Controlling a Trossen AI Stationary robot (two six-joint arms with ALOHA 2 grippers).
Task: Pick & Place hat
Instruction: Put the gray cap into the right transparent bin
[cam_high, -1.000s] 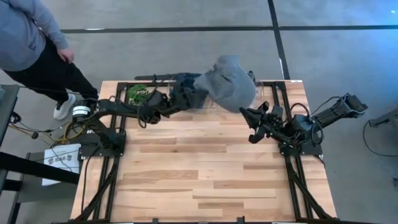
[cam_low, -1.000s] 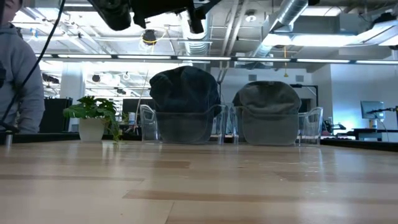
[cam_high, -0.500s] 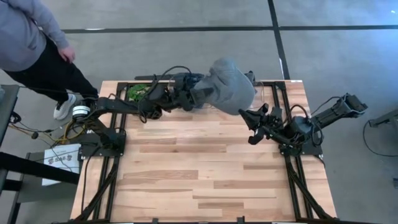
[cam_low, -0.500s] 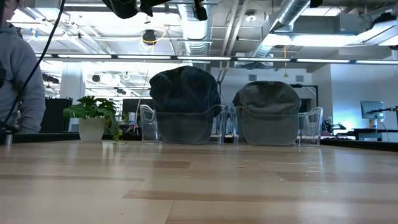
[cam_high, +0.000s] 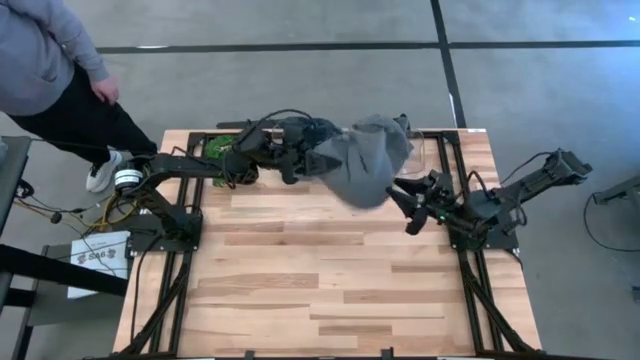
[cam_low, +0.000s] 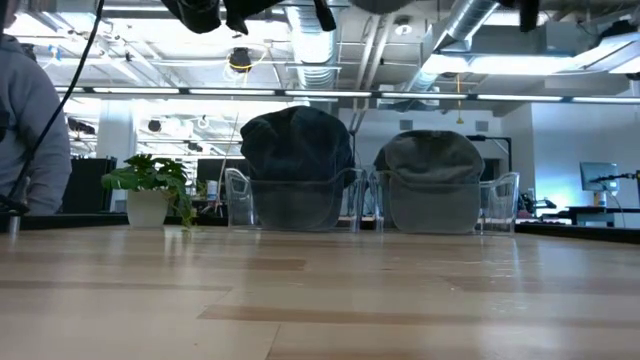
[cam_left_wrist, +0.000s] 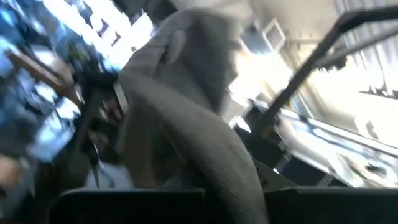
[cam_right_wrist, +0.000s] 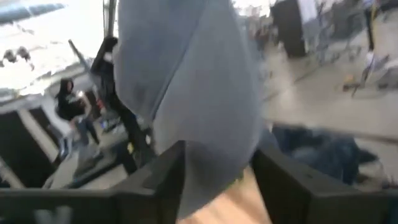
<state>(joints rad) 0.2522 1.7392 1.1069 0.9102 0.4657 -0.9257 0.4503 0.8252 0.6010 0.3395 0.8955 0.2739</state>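
A grey hat (cam_high: 365, 160) hangs in the air over the table's far edge. My left gripper (cam_high: 316, 160) is shut on its left side. My right gripper (cam_high: 405, 203) stands open just right of the hat's sagging lower end. In the right wrist view the grey cloth (cam_right_wrist: 199, 106) hangs down between the spread fingers. A dark blue hat (cam_low: 295, 165) and a grey-green hat (cam_low: 435, 178) sit on clear stands at the far edge. My left gripper pinches the hat's rim band (cam_left_wrist: 227, 168) between its two fingers, coming level from the table's left. The hat is lifted clear and droops slack from the hold toward the right and near side. My right gripper: whether its fingers (cam_right_wrist: 165, 177) touch the cloth I cannot tell.
A potted plant (cam_low: 150, 185) stands at the far left corner, beside the left arm. A person in a grey top (cam_high: 45, 60) stands beyond the table's far left corner. Bare wood (cam_high: 330, 280) fills the middle and near half of the table.
My left gripper has shut on the hat's rim. My right gripper has opened and let go. The hat, a rounded dome before, has sagged and now droops from the left gripper toward the near side.
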